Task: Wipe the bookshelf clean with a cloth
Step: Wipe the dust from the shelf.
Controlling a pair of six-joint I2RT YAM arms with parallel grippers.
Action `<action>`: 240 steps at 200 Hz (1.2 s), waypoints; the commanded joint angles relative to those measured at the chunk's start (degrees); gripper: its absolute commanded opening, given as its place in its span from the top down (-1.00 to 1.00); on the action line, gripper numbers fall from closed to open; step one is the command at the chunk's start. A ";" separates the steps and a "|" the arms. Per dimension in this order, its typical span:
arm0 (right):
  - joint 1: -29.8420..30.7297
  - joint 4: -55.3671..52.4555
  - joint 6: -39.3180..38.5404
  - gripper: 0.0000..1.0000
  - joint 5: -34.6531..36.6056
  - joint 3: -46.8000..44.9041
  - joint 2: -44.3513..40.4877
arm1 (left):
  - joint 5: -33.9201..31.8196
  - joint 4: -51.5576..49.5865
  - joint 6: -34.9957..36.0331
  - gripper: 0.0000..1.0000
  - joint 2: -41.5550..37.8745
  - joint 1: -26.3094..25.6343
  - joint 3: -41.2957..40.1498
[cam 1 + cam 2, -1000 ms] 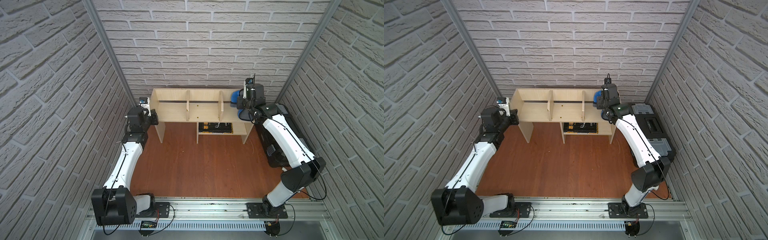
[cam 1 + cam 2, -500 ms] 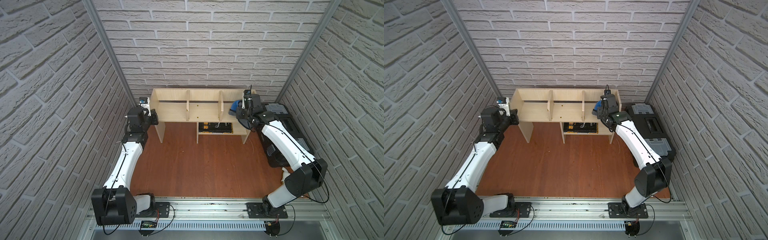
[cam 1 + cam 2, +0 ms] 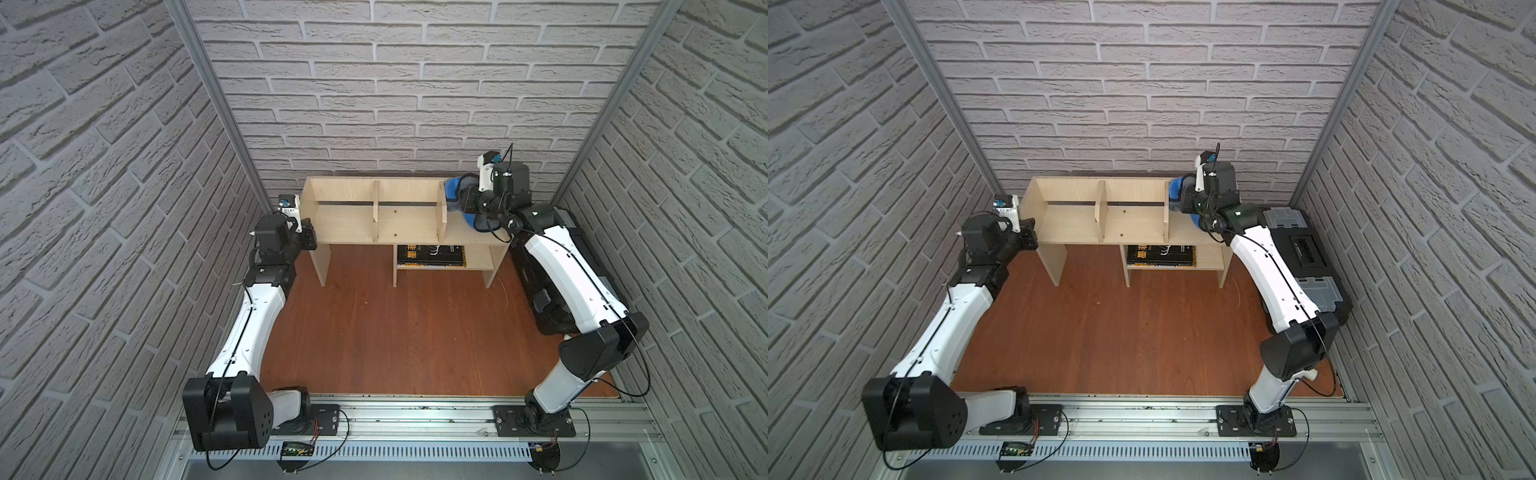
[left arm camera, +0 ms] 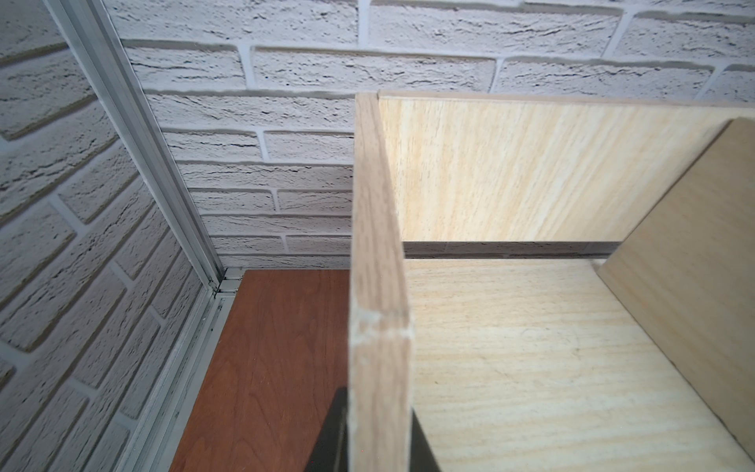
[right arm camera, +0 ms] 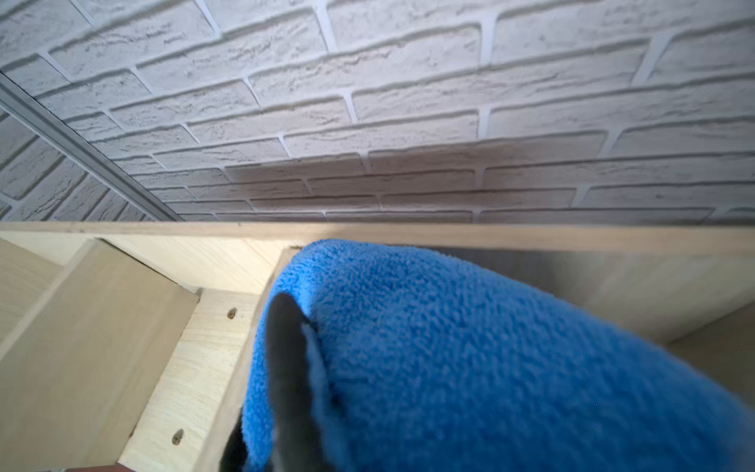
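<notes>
Where the right arm reaches over the right end of the bookshelf (image 3: pixel 399 218), the cloth (image 3: pixel 454 189) is found bunched, blue side outward, in the rightmost upper compartment, pressed against the right-hand divider near its rear top corner; a lower blue fold is seen under the wrist, though contact with the shelf board cannot be told.

Right gripper (image 3: pixel 468 202): pinched onto the cloth; both dark fingers are shown in the right wrist view, the second only as a dark tip at the cloth's edge; the grey side and stitched edging are hardly made out.

Left gripper (image 3: pixel 309 240): clamped on the front edge of the bookshelf's left side panel; in the left wrist view its two dark fingers (image 4: pixel 331 433) are cut off at the picture's edge, one on either face of the panel.

Book (image 3: pixel 430 255): dark cover, laid flat on the small lower shelf; the lettering is too small to be read.

Toolbox (image 3: pixel 1304 249): black with grey latches, set beside the bookshelf's right end; largely hidden behind the right arm in a top view, and better shown in both top views only in part.
</notes>
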 commanded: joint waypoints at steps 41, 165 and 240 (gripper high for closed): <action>-1.51 -1.50 2.42 0.95 3.38 -11.13 -6.92 | 6.79 -2.07 -3.68 1.00 -0.23 -0.91 -0.02; -2.15 3.44 -1.74 0.95 5.88 0.12 -3.06 | 8.02 -2.21 -3.50 1.00 -0.42 -0.97 0.16; -1.98 6.94 0.43 0.95 -1.48 -5.53 -3.47 | 8.07 -2.45 -3.15 1.00 -0.29 -1.49 0.19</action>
